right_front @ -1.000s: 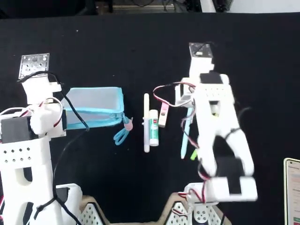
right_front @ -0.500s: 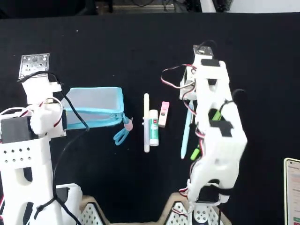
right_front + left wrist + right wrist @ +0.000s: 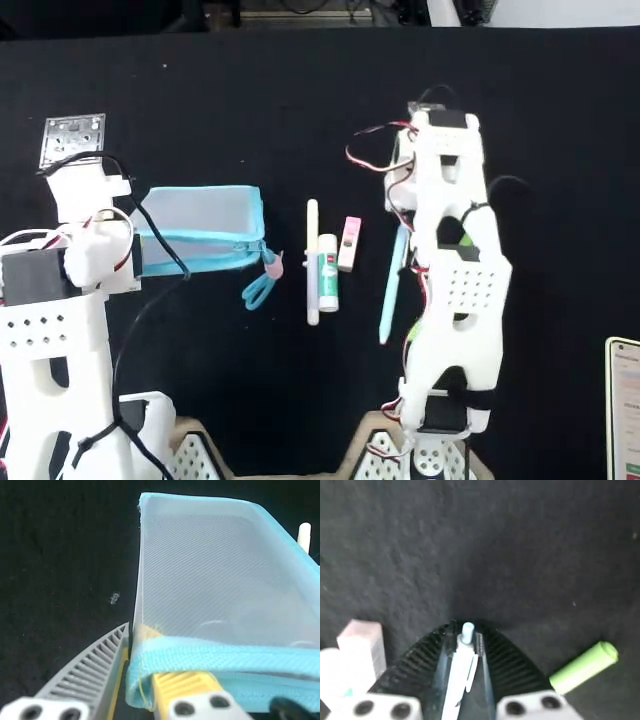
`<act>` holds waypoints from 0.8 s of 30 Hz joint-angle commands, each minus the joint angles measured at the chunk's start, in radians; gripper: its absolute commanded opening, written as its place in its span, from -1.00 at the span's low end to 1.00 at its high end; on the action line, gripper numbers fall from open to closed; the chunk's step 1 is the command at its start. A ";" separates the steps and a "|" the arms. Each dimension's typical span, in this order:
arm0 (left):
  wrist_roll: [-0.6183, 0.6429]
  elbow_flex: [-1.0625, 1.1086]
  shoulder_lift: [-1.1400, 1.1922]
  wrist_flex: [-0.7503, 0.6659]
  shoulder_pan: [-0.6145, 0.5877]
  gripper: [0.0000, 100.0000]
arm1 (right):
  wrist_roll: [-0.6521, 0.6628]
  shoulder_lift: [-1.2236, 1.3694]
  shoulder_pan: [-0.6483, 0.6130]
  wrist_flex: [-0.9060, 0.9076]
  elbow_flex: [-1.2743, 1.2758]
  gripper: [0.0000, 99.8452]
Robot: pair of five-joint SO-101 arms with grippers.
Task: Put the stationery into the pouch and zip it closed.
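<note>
The black-clothed table (image 3: pixel 200 90) spreads under and all around the right gripper (image 3: pixel 465 630), matte and flecked with lint under even light. Past that gripper, along the table's far edge, a thin strip of room shows dark clutter with cables (image 3: pixel 300 8) and a white surface (image 3: pixel 560 12). A metal plate (image 3: pixel 72 138) is mounted on the left arm. Well off to the right gripper's right, nearer the robot, lies a phone with its screen lit.

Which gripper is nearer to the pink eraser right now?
Right. The right gripper, shut on the blue pen, sits just beside the pink eraser; the left gripper holds the pouch at its end away from the eraser.
</note>
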 commanded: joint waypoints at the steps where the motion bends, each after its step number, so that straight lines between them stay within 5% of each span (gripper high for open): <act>1: 0.014 0.008 0.002 -0.011 -0.001 -0.94 | 0.040 -0.119 0.002 0.072 -0.053 -0.98; 12: 0.014 0.010 0.002 -0.012 -0.001 -0.94 | 0.060 -0.340 0.002 0.109 -0.051 -0.98; 20: 0.014 0.022 0.002 -0.014 0.001 -0.94 | 0.031 -0.180 -0.026 -0.086 0.067 -0.97; 24: 0.014 0.028 0.002 -0.014 0.002 -0.94 | -0.020 -0.116 -0.026 -0.126 0.077 -0.79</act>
